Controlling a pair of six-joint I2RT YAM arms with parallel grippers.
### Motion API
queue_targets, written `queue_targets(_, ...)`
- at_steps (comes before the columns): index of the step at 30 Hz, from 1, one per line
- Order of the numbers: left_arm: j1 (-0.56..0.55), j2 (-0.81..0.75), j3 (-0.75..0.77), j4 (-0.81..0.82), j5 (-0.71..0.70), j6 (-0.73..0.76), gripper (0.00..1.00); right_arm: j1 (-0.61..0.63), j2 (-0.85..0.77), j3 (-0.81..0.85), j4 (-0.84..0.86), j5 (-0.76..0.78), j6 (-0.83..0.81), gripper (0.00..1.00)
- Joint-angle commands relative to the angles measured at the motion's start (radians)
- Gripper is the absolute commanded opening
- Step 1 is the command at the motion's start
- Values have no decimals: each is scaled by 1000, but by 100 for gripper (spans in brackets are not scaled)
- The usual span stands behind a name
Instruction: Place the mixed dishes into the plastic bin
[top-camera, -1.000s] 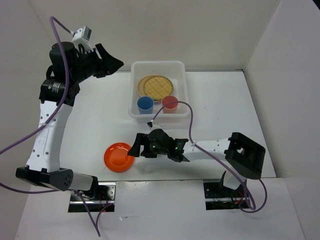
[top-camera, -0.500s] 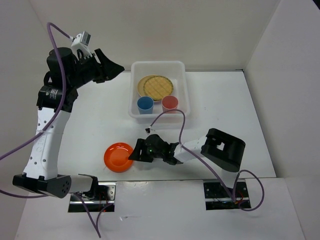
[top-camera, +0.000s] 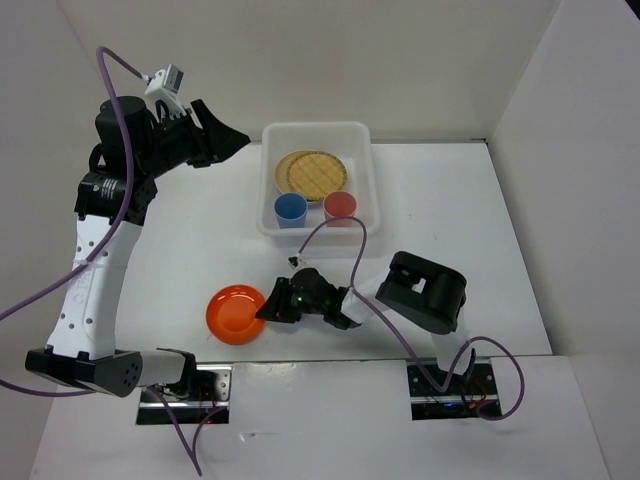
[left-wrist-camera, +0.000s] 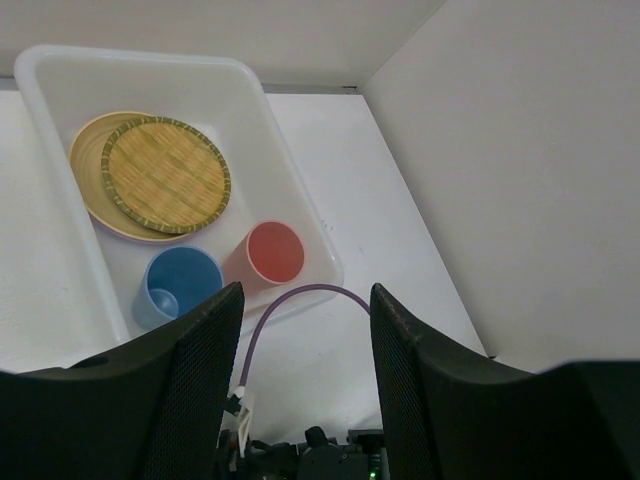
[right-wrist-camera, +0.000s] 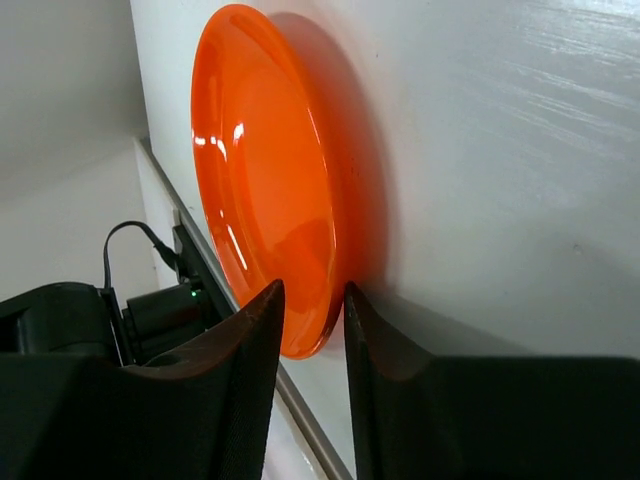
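One orange plate (top-camera: 236, 314) outstanding, lower left of centre on the table (top-camera: 450, 200); bin (top-camera: 315, 127) upper centre. Right end effector (right-wrist-camera: 312, 292) close-set astride its rim, grip unconfirmed: seat rim deep before lifting. Left end effector (left-wrist-camera: 305, 295) part open, empty.

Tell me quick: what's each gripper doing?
Left gripper: open, empty.
Right gripper: fingers either side of the orange plate's rim; whether it grips cannot be told.

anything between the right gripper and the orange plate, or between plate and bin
Nothing visible: the right gripper straddles the round orange plate's rim. Toward the white translucent bin, only its purple cable loops.
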Motion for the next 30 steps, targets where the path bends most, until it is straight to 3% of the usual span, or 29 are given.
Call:
queue_targets(1,6,-17,-2,37,21,-11,61,-9,35,-7,62,-19,37,35)
queue_targets(4,6,-17,-2,37,21,-11,61,-9,54,-7,87,-30,60,29)
queue_targets(9,6,-8,7,37,21,-11,61,-19,45,-7,53,-19,51,0)
queue_targets(20,6,10,55,-1,21,-1,61,75,-181,42,-229,147,-57,0)
queue_targets(30,15,7,73,-1,21,-3,61,68,-616,193,-640,387,-242,0)
